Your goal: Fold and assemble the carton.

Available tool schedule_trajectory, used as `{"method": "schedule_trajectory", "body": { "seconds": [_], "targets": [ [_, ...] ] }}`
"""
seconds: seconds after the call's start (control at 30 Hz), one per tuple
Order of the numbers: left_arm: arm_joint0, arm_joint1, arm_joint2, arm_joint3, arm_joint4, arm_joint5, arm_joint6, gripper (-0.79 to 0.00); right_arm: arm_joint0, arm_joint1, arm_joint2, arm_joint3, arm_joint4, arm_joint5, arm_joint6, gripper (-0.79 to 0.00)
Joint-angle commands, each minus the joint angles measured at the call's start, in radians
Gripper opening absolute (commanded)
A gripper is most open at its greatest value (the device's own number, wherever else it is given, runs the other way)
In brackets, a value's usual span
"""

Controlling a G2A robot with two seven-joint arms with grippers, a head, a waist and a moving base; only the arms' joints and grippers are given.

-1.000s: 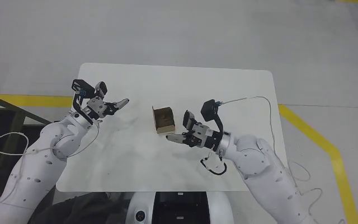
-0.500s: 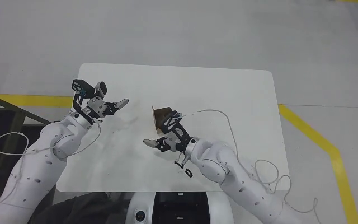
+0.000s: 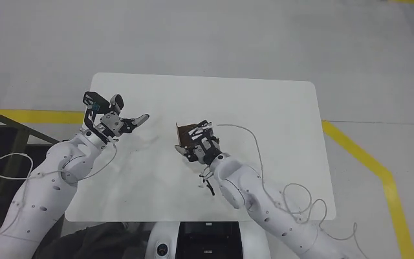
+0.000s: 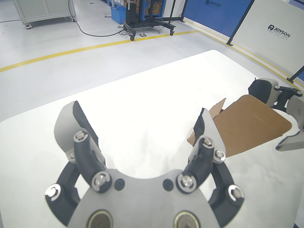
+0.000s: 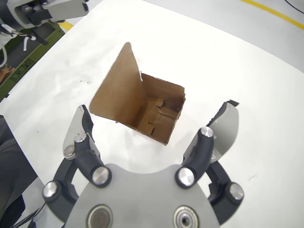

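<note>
Right claw (image 5: 156, 106): fingers are spreading wide and are gripping nothing. It is hovering just short of the carton (image 5: 163, 117), pointing mostly forward. In the right wrist view the box is lying just ahead of the claw, between the lines of the two fingers. One tall flap (image 5: 118, 91) is standing up from the carton's wall on the side nearer one finger. From the left wrist view a dark pad of the right claw is sitting close beside that flap's upper edge; I cannot tell whether it is touching.

Carton: brown cardboard, resting on the white counter (image 5: 213, 60) just ahead of the right claw. Its mouth is facing up and its bottom flaps are lying folded inside.

Left claw (image 4: 139, 110): fingers are also spreading apart and are holding nothing. It is hanging above bare counter, off to the raised flap's side of the right claw and clear of the carton. From this claw the carton is sitting ahead and off past one finger, with the right claw just beyond it.

Further out: a thin white cable (image 3: 252, 133) is looping from the right arm across the counter, on the far side of the right claw from the left one. A green frame (image 5: 23, 67) is standing past the counter's edge, below the left claw.
</note>
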Motion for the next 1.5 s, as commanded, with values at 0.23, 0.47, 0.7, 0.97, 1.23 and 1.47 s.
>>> {"method": "schedule_trajectory", "body": {
  "seconds": [0.23, 0.47, 0.7, 0.97, 1.23, 1.47],
  "targets": [
    [0.000, 0.000, 0.000, 0.000, 0.000, 0.000, 0.000, 0.000, -0.071, 0.019, 0.094, -0.036, -0.041, 0.021, 0.061, 0.000],
    [0.000, 0.000, 0.000, 0.000, 0.000, 0.000, 0.000, 0.000, -0.142, 0.041, 0.177, -0.100, -0.139, 0.043, 0.139, 0.000],
    [0.000, 0.000, 0.000, 0.000, 0.000, 0.000, 0.000, 0.000, -0.196, 0.058, 0.272, -0.163, -0.214, 0.063, 0.204, 0.000],
    [0.000, 0.000, 0.000, 0.000, 0.000, 0.000, 0.000, 0.000, -0.221, 0.065, 0.366, -0.213, -0.244, 0.091, 0.255, 0.000],
    [0.000, 0.000, 0.000, 0.000, 0.000, 0.000, 0.000, 0.000, -0.239, 0.048, 0.284, -0.222, -0.171, 0.056, 0.266, 0.000],
    [0.000, 0.000, 0.000, 0.000, 0.000, 0.000, 0.000, 0.000, -0.208, 0.018, 0.227, -0.183, -0.063, 0.107, 0.139, 0.000]
  ]
}}
